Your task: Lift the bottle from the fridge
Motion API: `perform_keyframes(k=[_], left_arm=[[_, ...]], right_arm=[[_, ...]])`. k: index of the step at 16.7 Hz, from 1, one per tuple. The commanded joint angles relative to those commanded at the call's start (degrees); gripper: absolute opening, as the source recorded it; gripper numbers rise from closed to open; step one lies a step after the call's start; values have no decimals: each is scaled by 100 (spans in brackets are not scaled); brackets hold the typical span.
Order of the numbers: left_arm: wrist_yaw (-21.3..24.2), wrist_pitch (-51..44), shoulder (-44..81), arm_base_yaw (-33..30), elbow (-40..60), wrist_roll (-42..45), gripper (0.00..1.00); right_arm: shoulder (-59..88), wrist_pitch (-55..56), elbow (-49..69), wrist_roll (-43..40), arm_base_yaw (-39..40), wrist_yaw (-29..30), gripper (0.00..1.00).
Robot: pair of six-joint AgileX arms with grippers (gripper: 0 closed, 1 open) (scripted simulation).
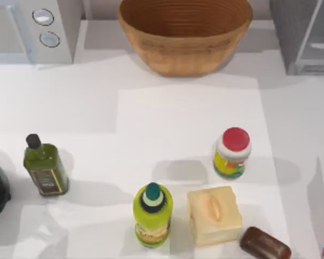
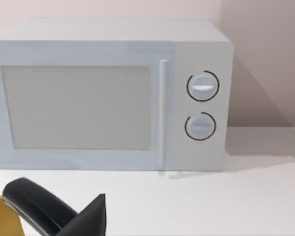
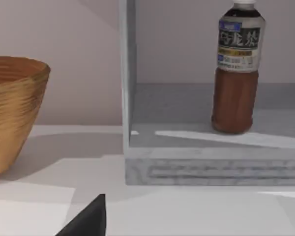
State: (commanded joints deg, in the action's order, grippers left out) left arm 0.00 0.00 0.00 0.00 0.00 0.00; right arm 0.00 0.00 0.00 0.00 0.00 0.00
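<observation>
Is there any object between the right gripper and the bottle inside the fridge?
Nothing visible does. In the right wrist view the bottle stands upright on the open fridge floor, with bare table before it; the wooden bowl sits off to one side.

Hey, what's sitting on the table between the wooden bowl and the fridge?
Nothing. In the right wrist view, bare white table runs from the wooden bowl to the fridge frame. The brown bottle stands upright inside the fridge.

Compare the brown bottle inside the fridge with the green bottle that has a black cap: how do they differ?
The brown bottle stands on the fridge shelf; the green bottle stands on the table. The brown bottle has a white cap, the green bottle a black one. The brown bottle looks round, the green bottle squarish. Both are upright and labelled.
</observation>
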Motion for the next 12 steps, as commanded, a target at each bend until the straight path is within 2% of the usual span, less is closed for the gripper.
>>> perform_keyframes(k=[3,6,12], left_arm=[[0,0,0,0,0,0,100],[0,0,0,0,0,0,100],[0,0,0,0,0,0,100]], right_arm=[[57,57,1,5,-28,-32,100],[579,562,17,44,-288,-306,100],[2848,2732,148,116,-1340,-1256,100]])
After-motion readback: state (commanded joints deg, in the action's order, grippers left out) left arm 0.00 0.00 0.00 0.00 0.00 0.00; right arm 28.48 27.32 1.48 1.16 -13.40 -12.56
